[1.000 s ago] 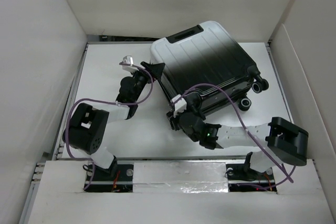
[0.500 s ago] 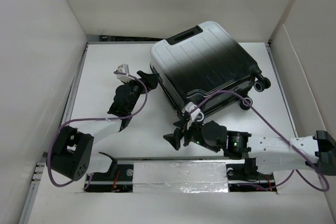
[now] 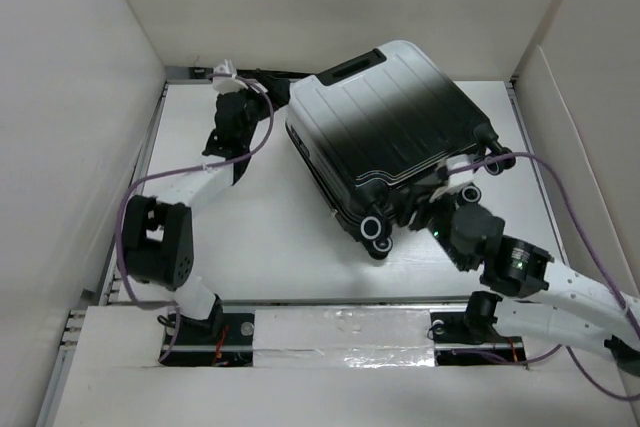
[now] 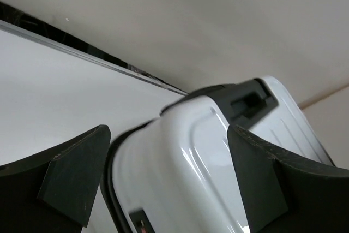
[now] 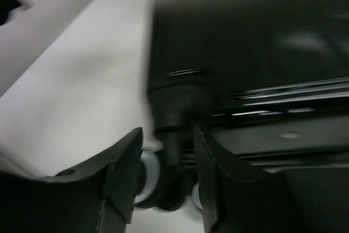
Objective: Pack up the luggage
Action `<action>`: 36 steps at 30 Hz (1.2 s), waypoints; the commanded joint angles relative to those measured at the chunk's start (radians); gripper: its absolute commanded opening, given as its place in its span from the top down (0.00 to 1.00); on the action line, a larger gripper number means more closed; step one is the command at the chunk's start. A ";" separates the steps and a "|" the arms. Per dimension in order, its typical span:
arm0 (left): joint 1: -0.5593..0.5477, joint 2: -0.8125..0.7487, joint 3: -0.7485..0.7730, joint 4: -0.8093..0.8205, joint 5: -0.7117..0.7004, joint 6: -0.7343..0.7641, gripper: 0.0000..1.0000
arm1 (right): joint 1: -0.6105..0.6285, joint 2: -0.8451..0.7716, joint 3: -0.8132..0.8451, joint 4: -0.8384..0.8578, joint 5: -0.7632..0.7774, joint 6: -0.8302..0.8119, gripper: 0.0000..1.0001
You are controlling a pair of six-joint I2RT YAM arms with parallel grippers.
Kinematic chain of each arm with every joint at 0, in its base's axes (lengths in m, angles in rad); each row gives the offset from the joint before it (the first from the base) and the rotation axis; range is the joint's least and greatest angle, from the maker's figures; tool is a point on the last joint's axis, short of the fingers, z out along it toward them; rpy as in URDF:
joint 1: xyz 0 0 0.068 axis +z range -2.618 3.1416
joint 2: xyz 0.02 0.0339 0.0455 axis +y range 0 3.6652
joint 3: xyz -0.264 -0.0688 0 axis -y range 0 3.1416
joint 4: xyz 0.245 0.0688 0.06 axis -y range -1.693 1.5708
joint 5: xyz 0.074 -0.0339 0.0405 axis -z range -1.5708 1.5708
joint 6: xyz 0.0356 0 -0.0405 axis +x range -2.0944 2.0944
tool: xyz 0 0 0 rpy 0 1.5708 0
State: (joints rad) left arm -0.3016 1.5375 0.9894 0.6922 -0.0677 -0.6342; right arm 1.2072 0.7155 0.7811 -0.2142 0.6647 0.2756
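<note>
Closed luggage (image 3: pixel 395 137) on white table (image 3: pixel 270 247)

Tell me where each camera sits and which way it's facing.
Top external: above and behind the arms, looking down on the luggage; both arms show.
Left wrist: on the left gripper, facing the luggage's white handle end; both fingers show.
Right wrist: on the right gripper, low, facing a wheel; both fingers show.
Shared: the luggage, in all three.

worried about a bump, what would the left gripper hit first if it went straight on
The luggage: its white rounded corner lies dead ahead, framed by the open fingers of the left gripper. How close it is is hard to tell.
</note>
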 commanded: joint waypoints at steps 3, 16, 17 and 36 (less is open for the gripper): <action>0.079 0.215 0.270 -0.161 0.190 0.005 0.12 | -0.422 -0.076 0.030 -0.097 0.113 -0.073 0.36; 0.088 0.536 0.701 -0.276 0.456 0.045 0.12 | -1.233 0.174 0.037 0.172 -0.810 -0.041 0.06; 0.088 0.558 0.716 -0.284 0.479 0.048 0.12 | -1.233 0.185 0.029 0.185 -0.818 -0.033 0.05; -0.070 0.161 -0.136 0.338 0.497 -0.025 0.15 | -1.224 0.571 0.237 0.294 -1.065 -0.044 0.11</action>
State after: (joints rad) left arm -0.2558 1.7626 0.9607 0.9958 0.2821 -0.6308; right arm -0.0547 1.2392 0.9531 0.0349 -0.2295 0.2356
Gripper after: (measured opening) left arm 0.860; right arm 0.900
